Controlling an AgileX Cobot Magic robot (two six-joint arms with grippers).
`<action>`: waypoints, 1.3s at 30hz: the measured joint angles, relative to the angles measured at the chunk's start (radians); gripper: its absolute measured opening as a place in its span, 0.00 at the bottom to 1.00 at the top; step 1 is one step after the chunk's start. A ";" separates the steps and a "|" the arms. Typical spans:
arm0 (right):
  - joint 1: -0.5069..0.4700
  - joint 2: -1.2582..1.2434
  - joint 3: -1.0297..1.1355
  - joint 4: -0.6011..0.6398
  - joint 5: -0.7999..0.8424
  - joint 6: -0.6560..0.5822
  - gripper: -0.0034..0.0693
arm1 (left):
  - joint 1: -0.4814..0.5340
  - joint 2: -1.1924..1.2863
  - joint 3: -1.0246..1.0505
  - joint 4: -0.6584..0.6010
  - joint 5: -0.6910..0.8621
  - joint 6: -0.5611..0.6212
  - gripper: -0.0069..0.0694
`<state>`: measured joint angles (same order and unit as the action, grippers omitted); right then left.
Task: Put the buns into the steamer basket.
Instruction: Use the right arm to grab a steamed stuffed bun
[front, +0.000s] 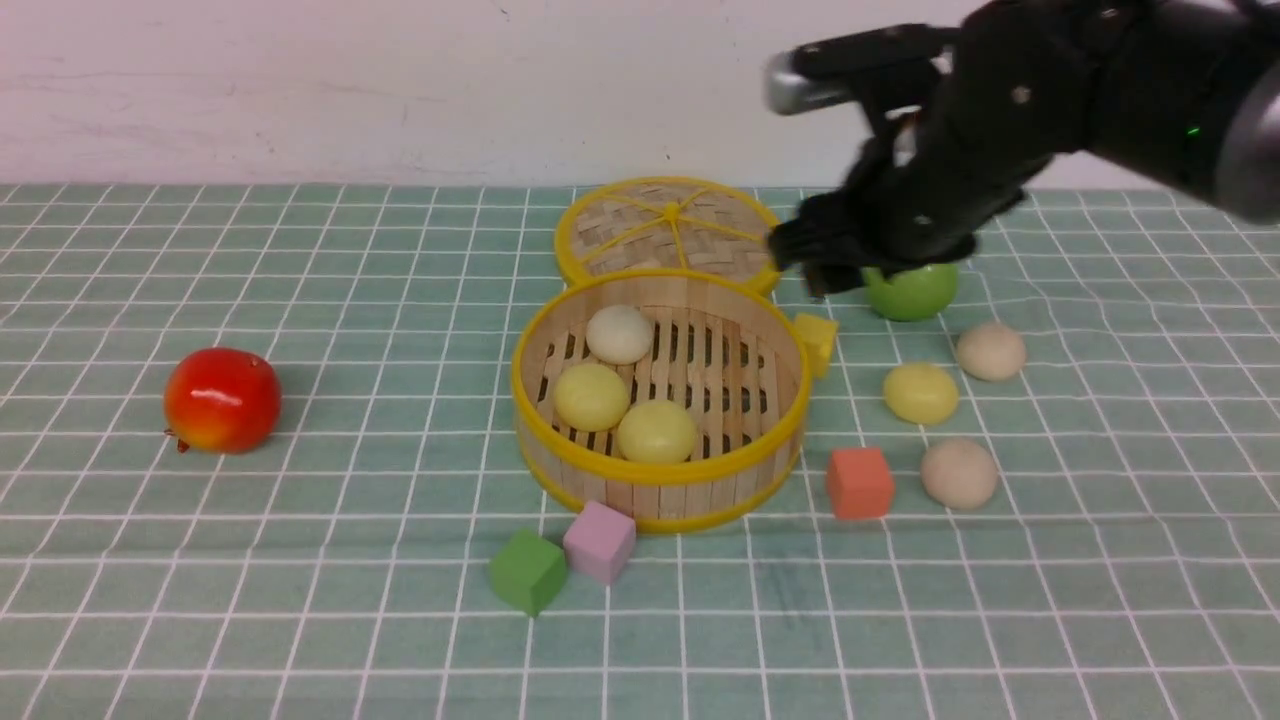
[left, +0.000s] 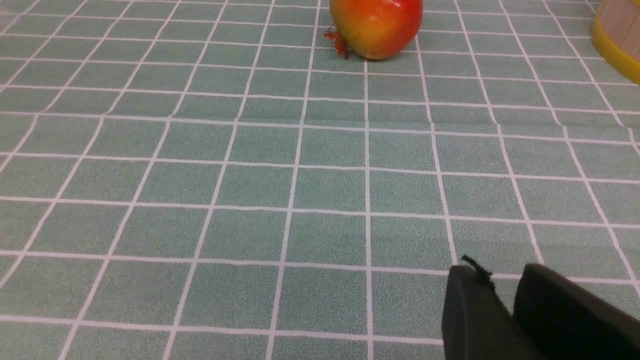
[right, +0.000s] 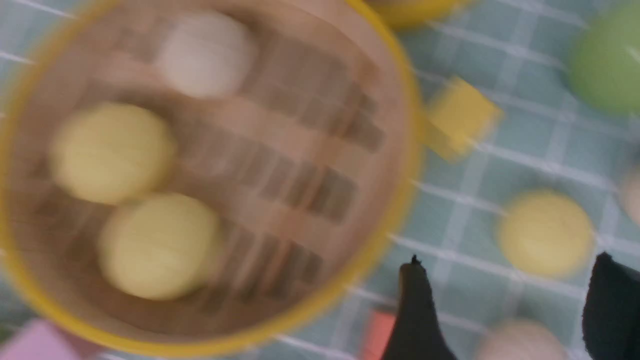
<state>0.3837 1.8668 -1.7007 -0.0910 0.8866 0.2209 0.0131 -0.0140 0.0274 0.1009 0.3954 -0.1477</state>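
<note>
Front view, nearest first. A green cube (front: 527, 572) and a pink cube (front: 599, 541) are noted side by side on the checked cloth (front: 250, 600), just before the steamer basket (front: 650, 497). An orange cube (front: 859, 483) is logged right of the basket, with the near beige bun (front: 959, 473) beside it.

Three buns are counted inside the basket, all in its left half: the front yellow bun (front: 656, 431), the left yellow bun (front: 591, 396) and the white bun (front: 619, 334). The loose yellow bun (front: 920, 392) and the far beige bun (front: 990, 351) are found on the cloth to the right. A red fruit (front: 221, 399) is set well apart on the left.

A yellow cube (front: 816, 341) is seen against the basket's right wall. The lid (front: 668, 228) is laid flat behind the basket.

The right gripper (front: 818, 264) is held above the cloth, partly hiding a green apple (front: 912, 293); its jaws are spread, with nothing between them.

The left gripper (left: 502, 282) is seen only from its wrist, low over bare cloth; its fingers are close together, but whether they are closed cannot be told.
</note>
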 joint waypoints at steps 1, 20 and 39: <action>-0.025 0.003 0.004 0.004 0.033 0.004 0.65 | 0.000 0.000 0.000 0.000 0.000 0.000 0.27; -0.175 0.028 0.284 0.112 -0.132 0.006 0.50 | 0.000 0.000 0.000 0.000 0.000 0.000 0.29; -0.223 0.109 0.284 0.265 -0.187 -0.043 0.42 | 0.000 0.000 0.000 0.000 0.000 0.000 0.29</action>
<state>0.1611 1.9756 -1.4169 0.1744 0.6995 0.1776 0.0131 -0.0140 0.0276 0.1009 0.3954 -0.1477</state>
